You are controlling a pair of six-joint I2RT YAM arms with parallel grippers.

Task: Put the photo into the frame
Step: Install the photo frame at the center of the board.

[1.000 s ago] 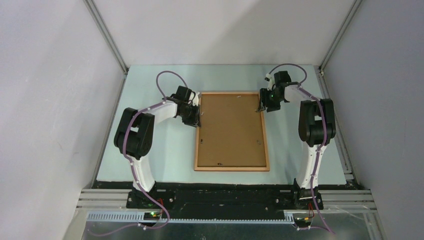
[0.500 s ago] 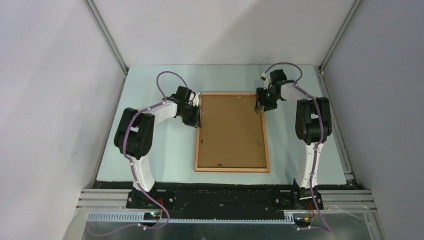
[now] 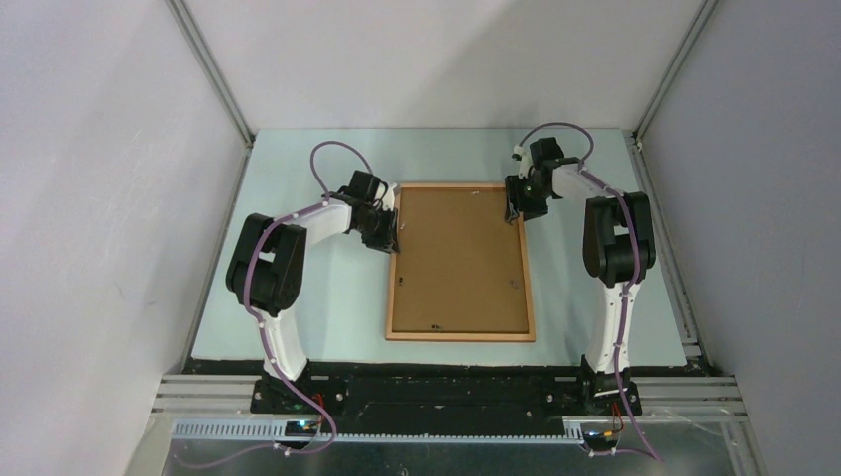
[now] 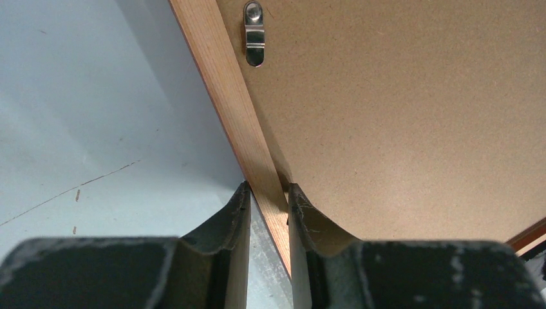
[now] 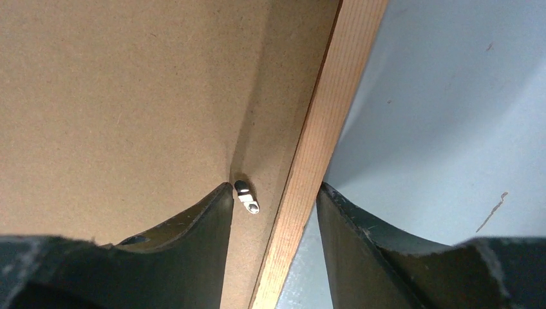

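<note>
The pale blue-green table (image 3: 327,297) is taken up at its centre by the frame (image 3: 459,334), which is laid face down with its long sides running from 6 to 12 o'clock. Its opening is filled by a brown fibreboard backing board (image 3: 458,258). The photo is not seen in any view; whether it lies under the board cannot be told. The frame's left rail is pinched at about 10 o'clock by the left gripper (image 4: 268,188), whose jaws are drawn in narrow on the wood. Near 1 o'clock the right gripper (image 5: 275,187) is held with its jaws apart, one finger over the board and the other outside the right rail, and nothing is held between them. A small metal retaining clip (image 5: 246,196) is seen between those fingers, turned partly over the board. A second clip (image 4: 254,35) is seen by the left rail. The frame is judged light and stiff, though its narrow moulding could be twisted or slid on the smooth table, so it is best held across a rail near a corner. The clips are judged small and springy, best pushed sideways by one fingertip. A thin print would be creased easily and is best lifted by an edge.
</note>
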